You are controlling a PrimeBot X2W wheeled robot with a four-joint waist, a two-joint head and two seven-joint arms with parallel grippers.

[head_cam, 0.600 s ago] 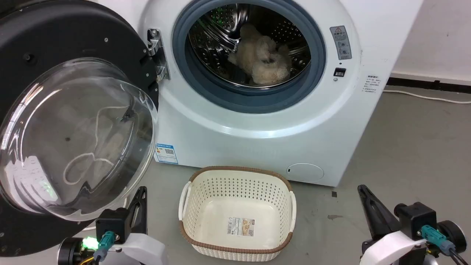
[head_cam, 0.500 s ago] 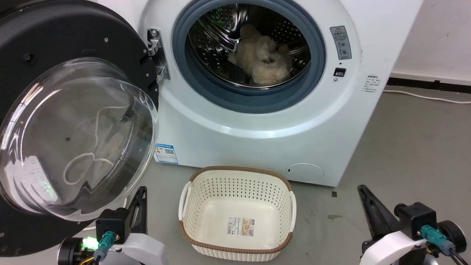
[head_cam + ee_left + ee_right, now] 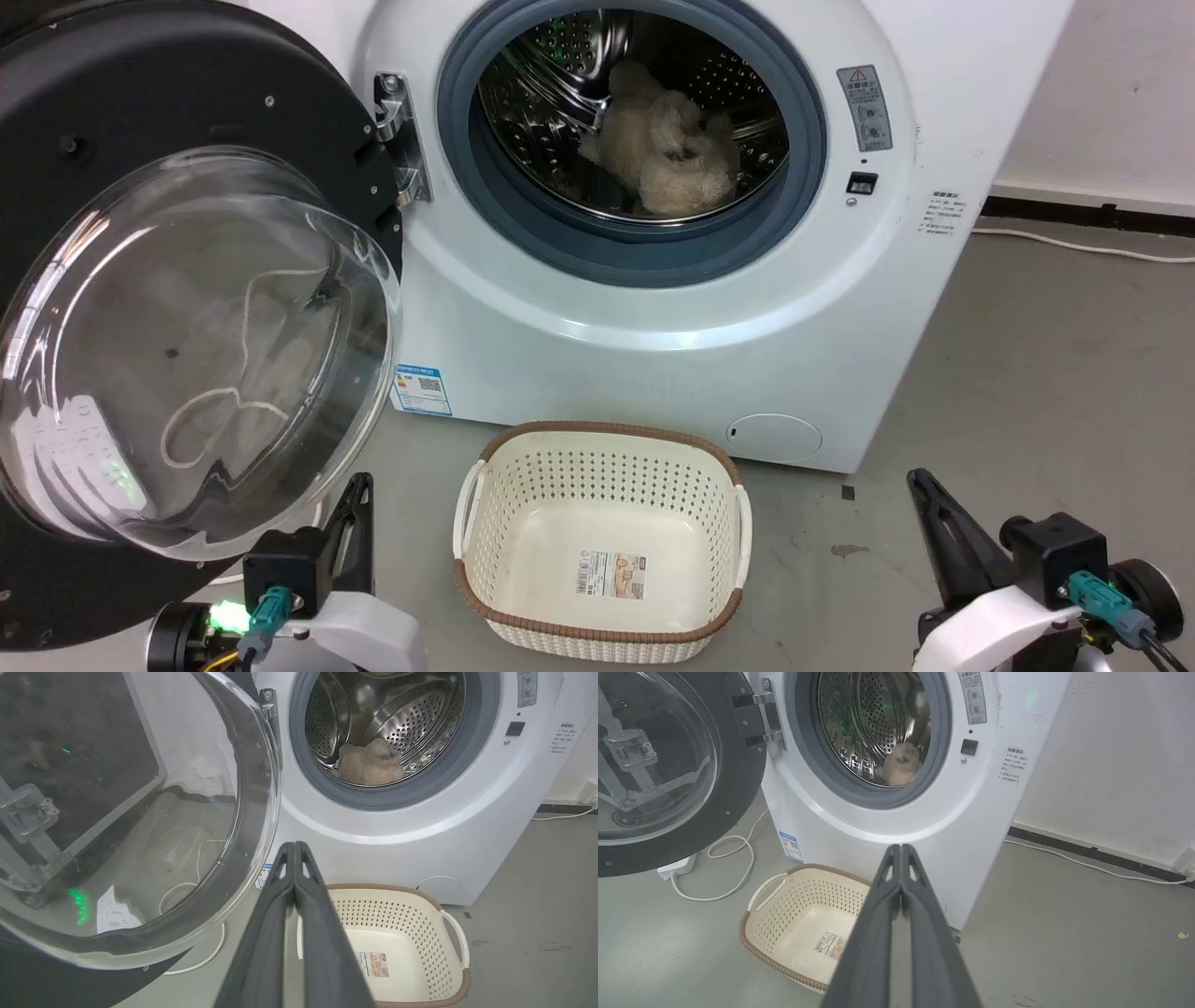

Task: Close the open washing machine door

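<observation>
Closed finger to finger, the left gripper [image 3: 294,848] grips nothing, and its tips sit near the lower edge of the bulging glass window. The right gripper [image 3: 901,850] is likewise pressed together, low at the right. Between them a cream basket [image 3: 605,435] stands on the grey floor [image 3: 1046,373]. Beyond it, the washing machine door [image 3: 140,93] hangs wide open on its hinge [image 3: 400,131] at the left of the washing machine [image 3: 653,336]. A beige fluffy item [image 3: 665,149] lies in the drum [image 3: 560,65].
</observation>
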